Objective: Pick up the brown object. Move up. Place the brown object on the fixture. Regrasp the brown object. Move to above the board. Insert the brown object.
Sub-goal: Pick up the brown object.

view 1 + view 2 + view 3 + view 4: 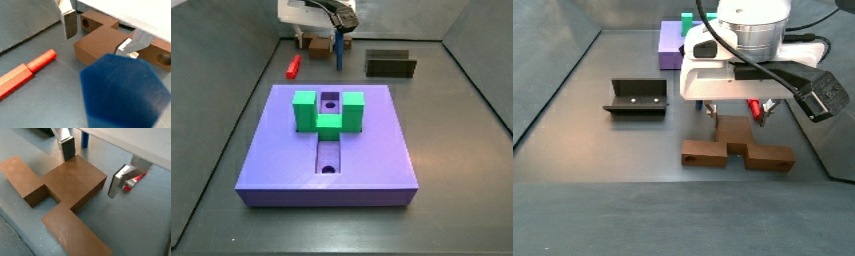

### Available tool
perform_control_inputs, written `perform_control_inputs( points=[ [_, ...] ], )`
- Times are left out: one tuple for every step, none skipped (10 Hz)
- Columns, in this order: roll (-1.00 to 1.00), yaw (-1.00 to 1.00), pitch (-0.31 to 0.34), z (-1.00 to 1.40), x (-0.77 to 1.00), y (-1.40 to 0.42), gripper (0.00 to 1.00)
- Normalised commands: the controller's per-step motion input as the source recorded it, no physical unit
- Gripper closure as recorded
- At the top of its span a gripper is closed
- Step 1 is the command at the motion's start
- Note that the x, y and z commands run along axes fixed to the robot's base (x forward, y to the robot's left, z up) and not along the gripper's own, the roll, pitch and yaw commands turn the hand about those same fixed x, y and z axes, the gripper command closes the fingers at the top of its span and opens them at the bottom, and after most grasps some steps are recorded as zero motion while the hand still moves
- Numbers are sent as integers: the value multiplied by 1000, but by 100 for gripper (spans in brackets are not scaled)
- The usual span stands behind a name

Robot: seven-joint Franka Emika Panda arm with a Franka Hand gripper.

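You had the end effector open, straddling the brown object's central stem at frame centre, aligned to pinch it.

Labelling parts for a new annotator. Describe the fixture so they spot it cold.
Start at the big purple board, then look across the floor toward where the gripper hovers over the brown object. The fixture stands alone nearby: a small dark open-topped bracket with raised side walls, the only black piece.
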Motion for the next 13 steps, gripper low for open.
perform_control_inputs(
  points=[
    [-151,0,-59,-117,0,6,0],
    [-159,-29,-64,-129,0,0,0],
    [-156,-134,-64,-137,0,0,0],
    [-176,-197,-60,-34,0,0,0],
    [-189,-217,-66,-6,0,0,0],
    [-159,-174,-51,-37,9,23,0],
    [-126,-129,-27,-49,20,57,0],
    [-121,-86,-23,-66,0,80,0],
    [-121,-29,-41,-103,0,77,0],
    [-136,-26,-49,-140,0,69,0],
    [-147,-29,-44,-126,0,60,0],
    [-164,-23,-50,-134,0,51,0],
    [-176,-34,-60,-160,0,51,0]
  ],
)
